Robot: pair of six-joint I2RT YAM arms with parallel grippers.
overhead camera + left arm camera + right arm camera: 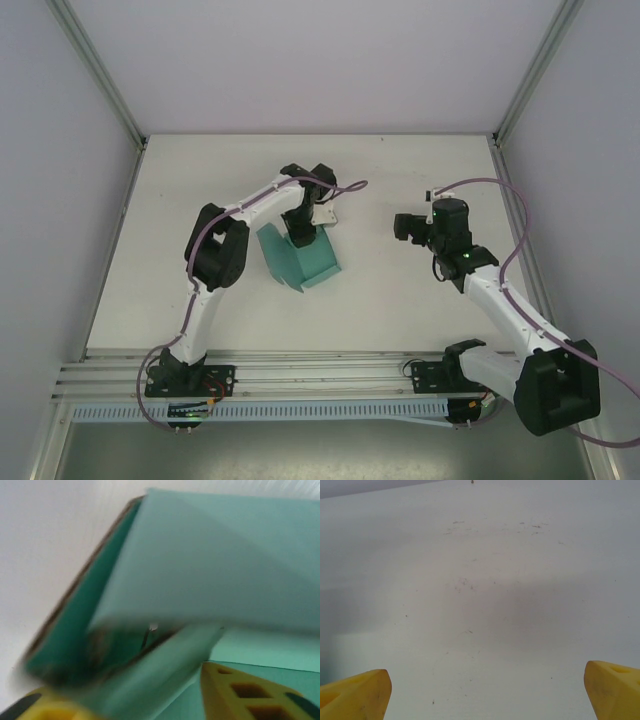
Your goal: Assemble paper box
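The teal paper box (308,264) lies partly folded at the middle of the table, with one panel standing up on its left side. My left gripper (302,236) reaches down onto the box's far edge. In the left wrist view its yellow fingers (250,695) stand apart, and a blurred teal flap (165,675) of the paper box (225,555) slants across the gap between them. My right gripper (402,226) hovers to the right of the box, well apart from it. In the right wrist view that gripper (487,680) is open over bare white table with nothing between its fingers (360,695).
The white table (200,180) is bounded by grey walls and aluminium posts (100,75) at the back corners. A metal rail (320,372) runs along the near edge by the arm bases. Bare table surface lies between the box and the right gripper.
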